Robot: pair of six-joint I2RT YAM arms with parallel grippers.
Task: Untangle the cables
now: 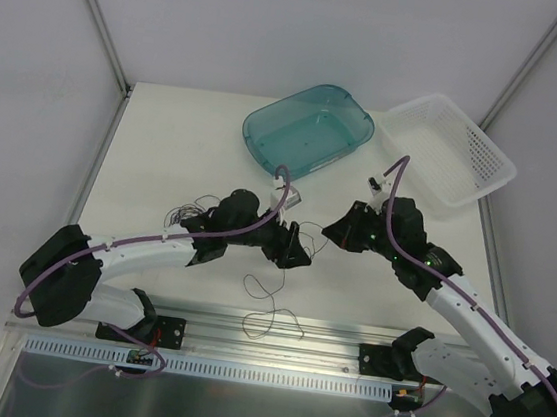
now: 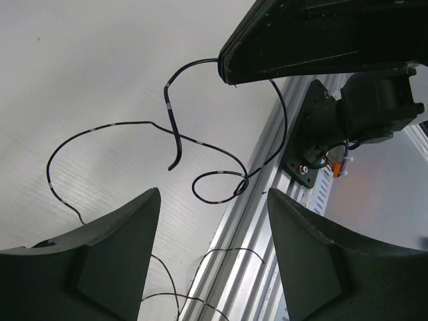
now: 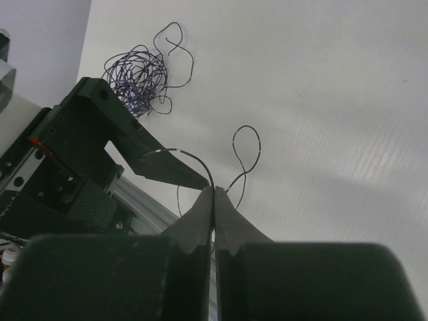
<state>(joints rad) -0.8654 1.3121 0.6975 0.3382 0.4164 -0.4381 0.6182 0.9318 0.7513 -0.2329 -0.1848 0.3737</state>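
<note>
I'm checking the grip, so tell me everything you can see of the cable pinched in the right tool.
The cable is a very thin black wire with small pale bands. The shut right tool pinches it at the fingertips. From there it trails in loose crossing loops toward the white table edge. The left tool stands open nearby.

Looping cable [image 2: 167, 100] beyond spread fingers [image 2: 114, 261]

left claw [image 1: 291, 243] near right claw [image 1: 330, 233], cable [image 2: 179, 137] between, tub [image 1: 308, 126] behind
</note>
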